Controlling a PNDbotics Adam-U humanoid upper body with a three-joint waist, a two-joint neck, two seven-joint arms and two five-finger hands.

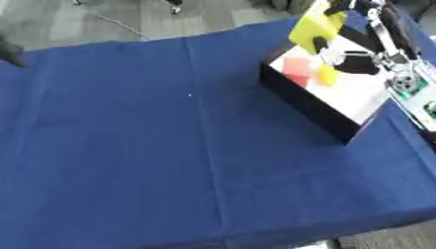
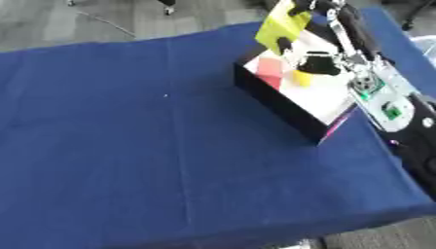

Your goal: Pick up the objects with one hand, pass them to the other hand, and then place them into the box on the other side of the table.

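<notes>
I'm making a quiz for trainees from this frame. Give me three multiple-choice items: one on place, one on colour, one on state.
1. Where does the box stand?
A. the table's right side
B. the table's left side
C. on the floor

2. What colour is the tablecloth?
A. red
B. blue
C. white

3. What is the right hand doing?
A. resting flat on the cloth
B. holding a yellow object above the box
C. hanging by the table's left edge

Answers: 1 A, the box sits at the right, by the right arm. 2 B, blue cloth covers the table. 3 B, the fingers close on the yellow object over the box.
</notes>
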